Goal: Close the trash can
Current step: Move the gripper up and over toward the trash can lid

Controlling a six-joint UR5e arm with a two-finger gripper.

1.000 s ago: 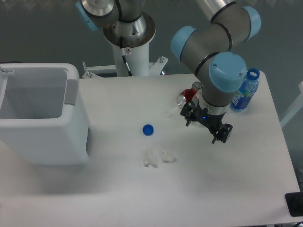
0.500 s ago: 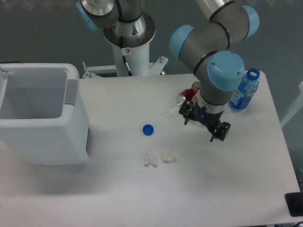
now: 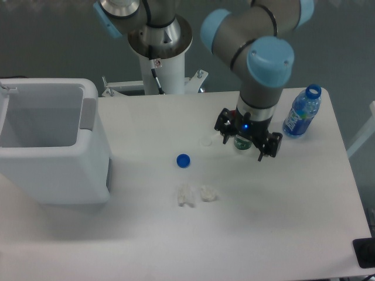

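Observation:
The trash can (image 3: 55,170) is a large white boxy bin at the table's left edge. Its top is open and I see into the empty inside. A grey tab (image 3: 88,113) sits on its right rim. A strip of its lid (image 3: 3,96) shows upright at the far left. My gripper (image 3: 243,147) hangs over the middle right of the table, far from the bin. Its fingers (image 3: 225,137) are spread open and hold nothing. A small green item (image 3: 241,142) shows partly beneath it.
A blue water bottle (image 3: 301,112) stands at the back right. A blue bottle cap (image 3: 183,160), a clear cap (image 3: 205,141) and two crumpled white scraps (image 3: 196,194) lie mid-table. The arm's white base (image 3: 159,58) stands behind the table.
The gripper has moved left and toward the back of the table and turned a little. It now hangs over the small green item. The trash can has not moved.

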